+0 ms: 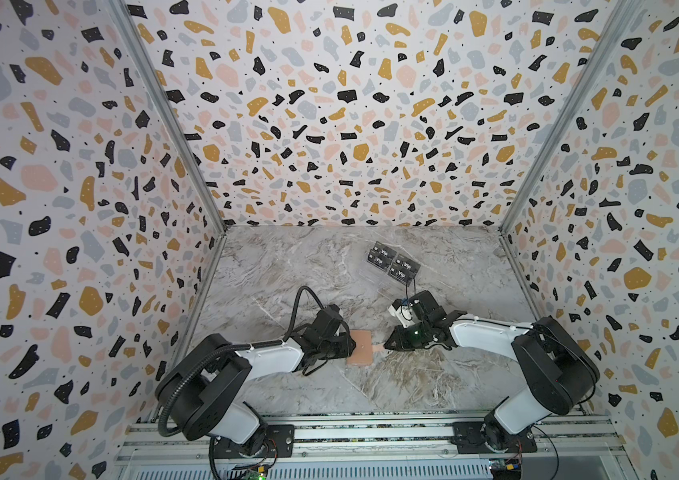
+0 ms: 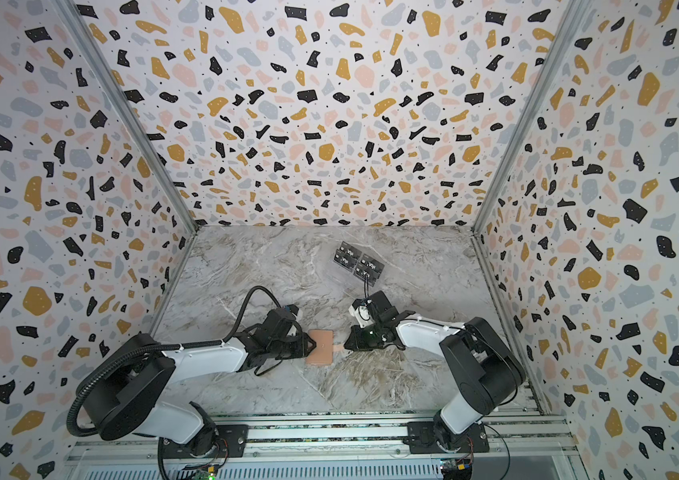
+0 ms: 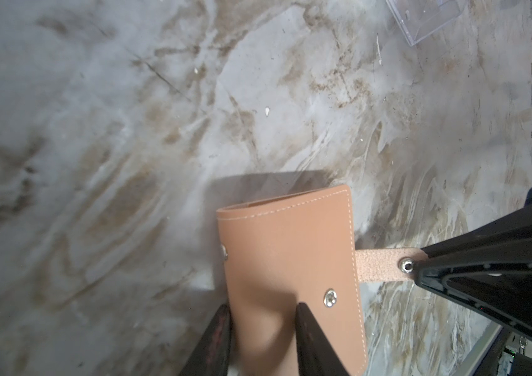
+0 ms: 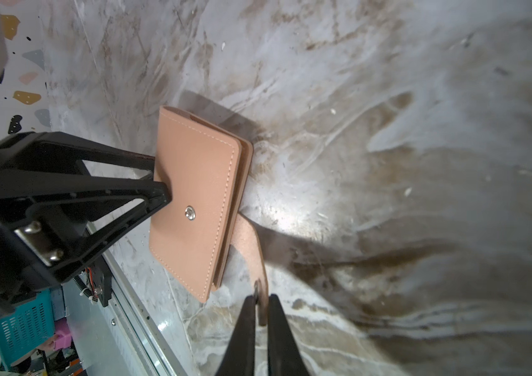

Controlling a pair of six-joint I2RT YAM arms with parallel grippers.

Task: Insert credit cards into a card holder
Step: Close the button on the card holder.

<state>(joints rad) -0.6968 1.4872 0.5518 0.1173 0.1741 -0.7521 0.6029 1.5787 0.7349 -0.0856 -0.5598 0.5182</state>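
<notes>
Peach card holder (image 1: pixel 360 348) edge clamped in left jaws; right jaws apparently pinch its snap strap (image 3: pixel 379 265) tip.

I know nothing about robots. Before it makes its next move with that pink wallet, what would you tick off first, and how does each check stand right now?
1. Left hand grips the card holder: ok, clamped on one edge.
2. Right hand has the strap: ok, pinched near its tip.
3. Strap unsnapped from the front stud: ok, it hangs free of the stud.
4. Card holder opened, with its inner sleeves showing: not ok, the covers lie together.
5. Cards ready to insert: cannot tell; only black Vip cards in the clear stand are in view.
</notes>
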